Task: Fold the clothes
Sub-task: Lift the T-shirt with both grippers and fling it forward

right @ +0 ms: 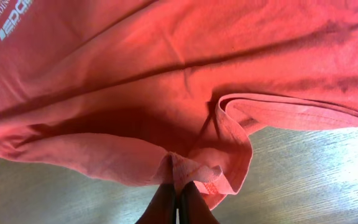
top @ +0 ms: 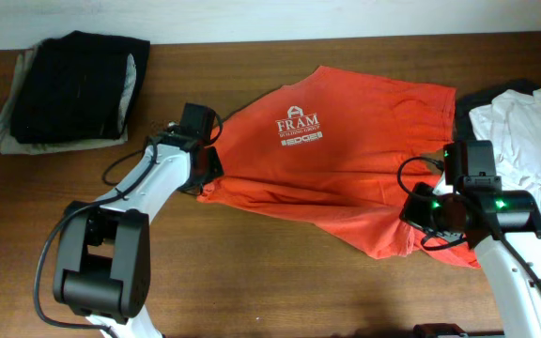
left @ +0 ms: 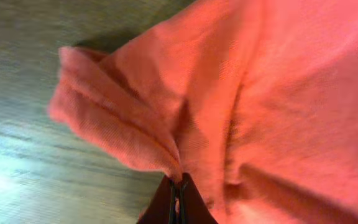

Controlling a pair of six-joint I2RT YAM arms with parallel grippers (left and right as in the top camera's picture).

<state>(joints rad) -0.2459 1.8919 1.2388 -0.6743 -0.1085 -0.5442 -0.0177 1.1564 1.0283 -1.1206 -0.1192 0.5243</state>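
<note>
— How is the red-orange T-shirt [top: 355,178] seen?
— It is spread loosely and wrinkled across the middle and right of the table [top: 252,282]. White lettering [top: 300,126] is turned upward on its far left part, and long creases are drawn between the two held edges.
— How is it held?
— Its left edge is pinched by the left gripper [left: 176,194], whose fingers are pressed together on a bunched fold. A hemmed edge at the near right is clamped by the right gripper [right: 178,190], likewise closed tight on the cloth.
— And the surroundings?
— Dark brown wood grain is shown on the table. A dark folded garment [top: 73,89] is laid at the far left. A white garment [top: 524,127] is heaped at the far right, just beside the shirt. A pale strip [top: 270,19] is seen beyond the far edge.
</note>
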